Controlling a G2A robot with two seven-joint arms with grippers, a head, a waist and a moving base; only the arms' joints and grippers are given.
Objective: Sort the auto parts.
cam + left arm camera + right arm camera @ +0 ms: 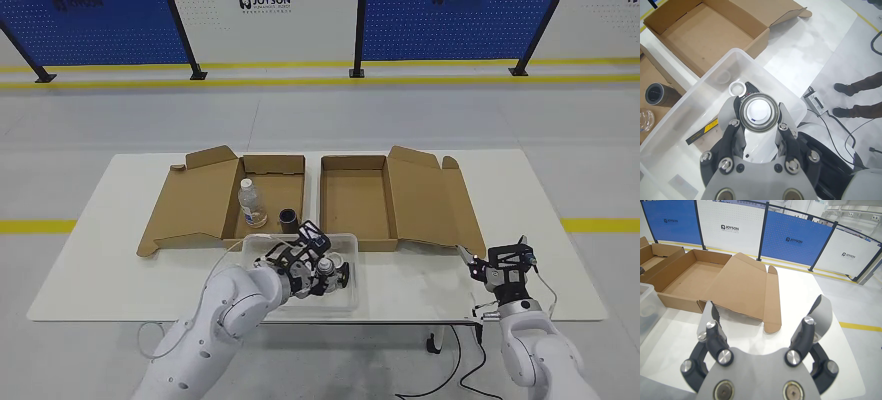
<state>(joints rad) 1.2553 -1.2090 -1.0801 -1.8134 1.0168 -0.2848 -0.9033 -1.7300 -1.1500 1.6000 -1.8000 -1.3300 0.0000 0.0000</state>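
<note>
Left end of the worktop [120, 260]: left box [285, 185] lay open, its lid folded out flat to the left. I noted a clear bottle [251, 203] standing upright inside, and a dark cylinder [288, 219] just beside it at the near wall.

Centre, near edge: clear bin [345, 243] sat just in front of the two boxes. Left gripper [757, 113] hung over the bin, jaws clamped from both sides on a spray can, its white-capped top turned toward the wrist camera. I could not tell how far the can was held off the bin floor. A small ring [736, 88] lay on the floor just past the can. A black strip [702, 132] with a yellow label lay flat, closer to the bin's left wall.

Right of centre: right box [355, 200] stood open with bare cardboard inside, lid spread out to the right.

Far right, near corner of the worktop: right gripper [764, 302] sat low over the bare surface, well apart from the bin, jaws spread wide with nothing between them, aimed toward the right box's lid.
</note>
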